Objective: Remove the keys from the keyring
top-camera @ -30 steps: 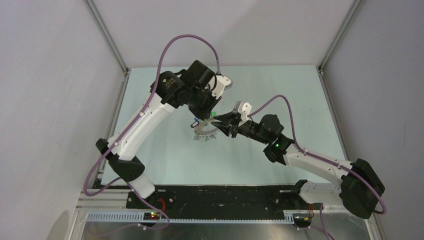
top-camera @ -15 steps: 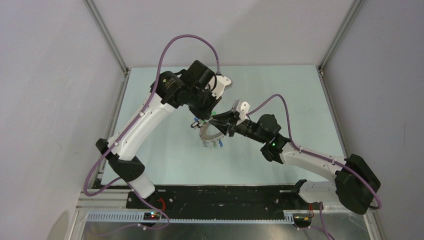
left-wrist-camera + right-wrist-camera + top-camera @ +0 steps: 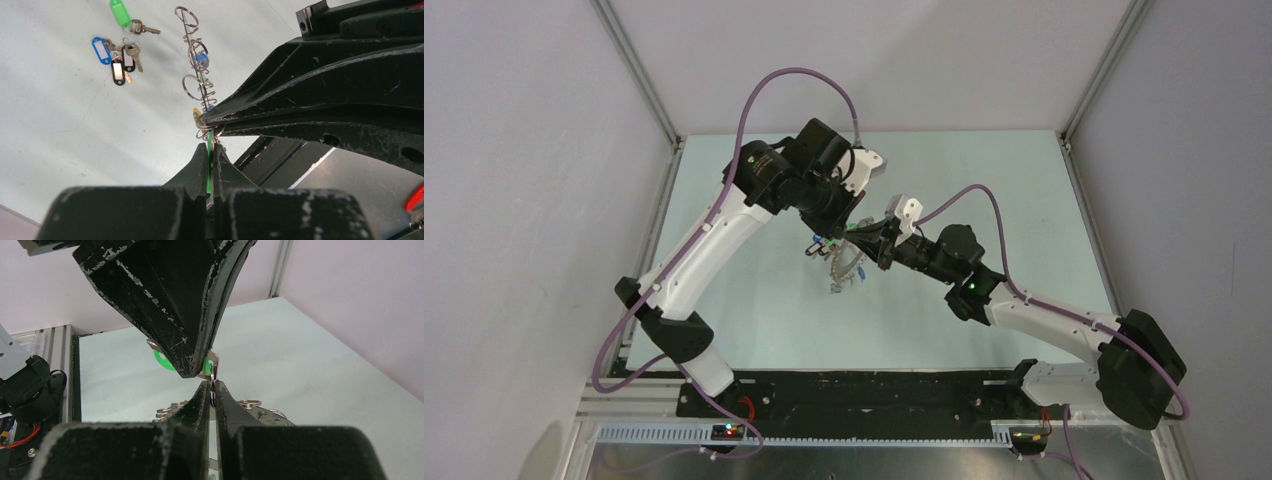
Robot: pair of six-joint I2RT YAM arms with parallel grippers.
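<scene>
The large grey keyring (image 3: 844,268) hangs in mid-air between my two grippers, with several keys and small wire rings on it. In the left wrist view it is edge-on (image 3: 201,85). In the right wrist view it lies flat behind the fingers (image 3: 265,417). My left gripper (image 3: 210,147) is shut on a green-tagged key (image 3: 210,364) and shows from above (image 3: 832,232). My right gripper (image 3: 212,385) is shut on a thin wire ring at that key's head, tip to tip with the left fingers (image 3: 175,300). It also shows from above (image 3: 859,245).
Four loose keys lie on the pale green table below: one with a green tag (image 3: 120,12), one with a blue tag (image 3: 101,50) and two with black tags (image 3: 118,72). Grey walls stand round the table (image 3: 984,180).
</scene>
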